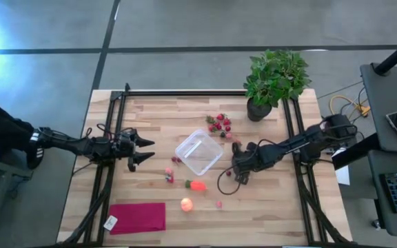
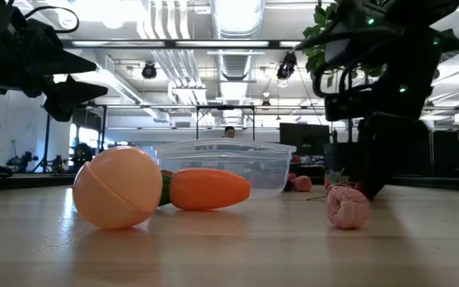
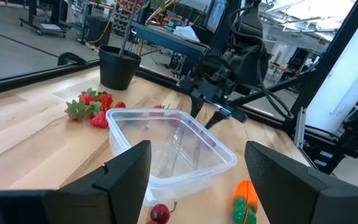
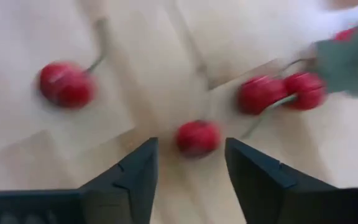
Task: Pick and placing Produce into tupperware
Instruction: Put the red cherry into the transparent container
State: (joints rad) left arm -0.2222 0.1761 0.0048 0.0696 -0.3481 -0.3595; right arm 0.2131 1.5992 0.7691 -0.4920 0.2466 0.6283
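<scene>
The produce lies scattered on the bench (image 1: 150, 117) around the tupperware (image 1: 198, 152), and the piece that matters now is one small red cherry (image 4: 197, 137) directly ahead of the right gripper (image 4: 188, 163). In the right wrist view this cherry sits just beyond the gap between the two dark fingers, centred on it, so the coming move seems to be a short advance and a squeeze. The fingers stand apart with nothing between them yet. The cherry is round, so it has no real long axis, and I cannot tell which way its stem points.

At the near side of the bench lie the pale round fruit (image 1: 187, 204) and, just behind it, the carrot-shaped piece (image 1: 197, 184). The long axis of the carrot-shaped piece runs left to right, with its green end to the left. Both are nearer to the right gripper than to the left one.

In the middle stands the tupperware, which looks empty. The right gripper is just to its right, low over the bench. The left gripper (image 1: 138, 151) waits well to the left, fingers apart and empty.

Farther off, a cluster of red berries (image 1: 220, 124) lies near the potted plant (image 1: 274, 79).
</scene>
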